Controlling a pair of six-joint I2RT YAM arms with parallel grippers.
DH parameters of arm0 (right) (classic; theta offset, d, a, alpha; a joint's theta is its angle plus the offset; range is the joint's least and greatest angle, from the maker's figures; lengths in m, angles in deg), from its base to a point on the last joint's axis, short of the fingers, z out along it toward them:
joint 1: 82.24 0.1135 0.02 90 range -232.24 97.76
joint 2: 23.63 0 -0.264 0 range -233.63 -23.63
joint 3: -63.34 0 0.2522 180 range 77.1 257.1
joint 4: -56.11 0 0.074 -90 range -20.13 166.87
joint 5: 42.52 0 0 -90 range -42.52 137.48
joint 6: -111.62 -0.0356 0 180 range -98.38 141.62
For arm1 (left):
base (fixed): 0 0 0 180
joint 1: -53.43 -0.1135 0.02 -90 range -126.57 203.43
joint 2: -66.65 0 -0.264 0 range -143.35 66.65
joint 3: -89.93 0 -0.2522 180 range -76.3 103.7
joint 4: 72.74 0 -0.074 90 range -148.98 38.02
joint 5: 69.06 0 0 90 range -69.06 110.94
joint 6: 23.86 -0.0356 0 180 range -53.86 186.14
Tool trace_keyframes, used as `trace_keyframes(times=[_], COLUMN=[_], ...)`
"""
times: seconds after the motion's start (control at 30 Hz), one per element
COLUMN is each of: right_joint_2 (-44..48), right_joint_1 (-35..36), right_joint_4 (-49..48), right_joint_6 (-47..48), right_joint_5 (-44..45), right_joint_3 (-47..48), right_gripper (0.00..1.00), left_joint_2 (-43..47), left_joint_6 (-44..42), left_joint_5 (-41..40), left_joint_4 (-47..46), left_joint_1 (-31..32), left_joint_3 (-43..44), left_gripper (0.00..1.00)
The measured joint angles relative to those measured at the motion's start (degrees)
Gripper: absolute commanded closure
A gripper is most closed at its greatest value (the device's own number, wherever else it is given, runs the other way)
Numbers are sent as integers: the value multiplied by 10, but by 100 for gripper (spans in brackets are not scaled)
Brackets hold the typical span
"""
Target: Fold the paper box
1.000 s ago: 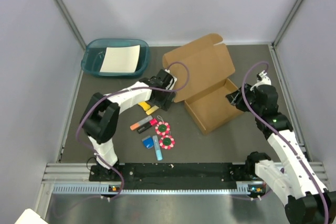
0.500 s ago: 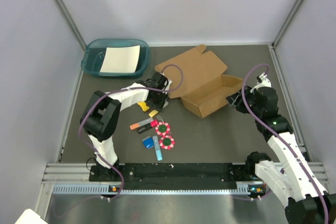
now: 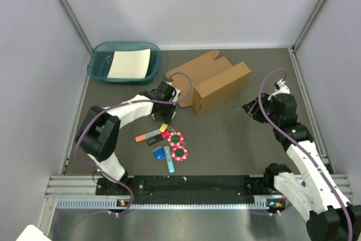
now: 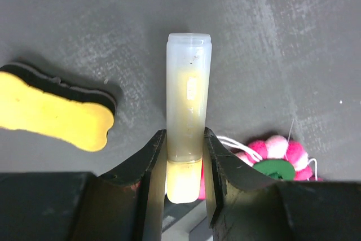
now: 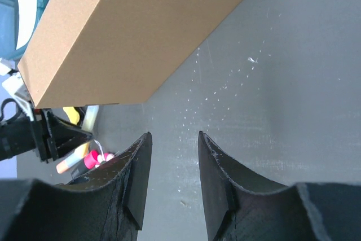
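Paper box [image 3: 217, 86], where is it now?
Back middle of the dark grey tabletop [image 3: 237, 139], brown walls standing, just beside the left end effector [image 4: 185, 142].
What has that one got?
It's clamped on a pale yellow marker [image 4: 189, 111], fingers pressed to both sides. A yellow bone-shaped sponge [image 4: 53, 114] lies near.
And the right end effector [image 5: 174, 139]?
Fingers apart, nothing between them, near the box but not touching.
The room?
Pale walls all round. A teal tray [image 3: 96, 69] holding a white sheet [image 3: 130, 63] sits back left.

Left arm stretches forward, left end effector [image 4: 184, 136] pinching a pale tube [image 4: 189, 94]. Right arm bends upward, right end effector [image 5: 174, 136] jaws parted.
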Motion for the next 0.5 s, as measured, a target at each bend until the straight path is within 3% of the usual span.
trace_keyframes(times=[0.2,0.37,0.5], right_joint_2=[-7,-45,-111], right_joint_1=[0,0,0], right_joint_4=[2,0,-32], right_joint_6=[-1,-10,-21], right_joint_5=[4,17,28], right_joint_3=[7,66,148], right_gripper=[61,61,70], left_joint_2=[68,134,193], left_joint_6=[14,36,51], left_joint_5=[-25,-57,-75], left_joint_4=[4,5,-7], left_joint_1=[0,0,0], left_joint_3=[-19,-33,-50], left_gripper=[100,100,100])
